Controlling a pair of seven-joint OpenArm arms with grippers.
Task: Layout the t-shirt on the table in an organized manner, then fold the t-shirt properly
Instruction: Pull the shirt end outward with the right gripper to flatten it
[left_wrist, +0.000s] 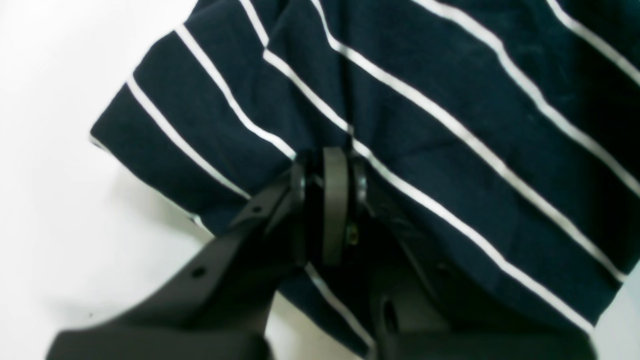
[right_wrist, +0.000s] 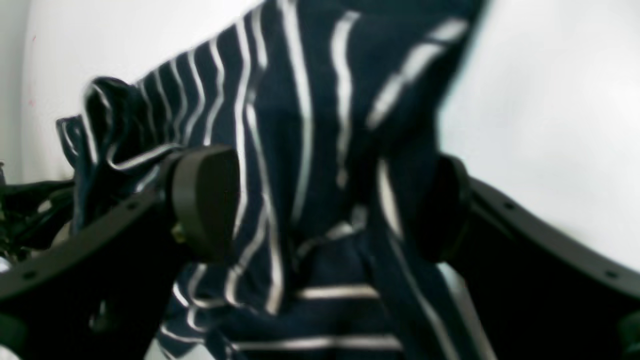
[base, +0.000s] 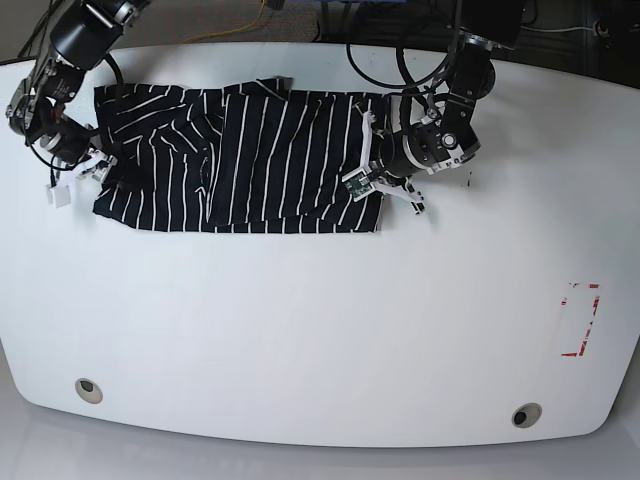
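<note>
The black t-shirt (base: 250, 160) with thin white stripes lies spread across the back left of the white table (base: 320, 330), rumpled toward its left end. My left gripper (base: 368, 185) is at the shirt's right edge. In the left wrist view this gripper (left_wrist: 332, 155) is shut on the t-shirt (left_wrist: 450, 125), whose edge hangs slightly above the table (left_wrist: 50, 100). My right gripper (base: 103, 168) is at the shirt's left end. In the right wrist view its jaws (right_wrist: 325, 210) stand wide open around bunched fabric (right_wrist: 300, 150), with one pad (right_wrist: 205, 200) on each side.
A red-marked rectangle (base: 580, 320) sits near the table's right edge. Two round grommets (base: 88, 390) (base: 526, 414) lie along the front edge. Cables run behind the table's back edge (base: 400, 40).
</note>
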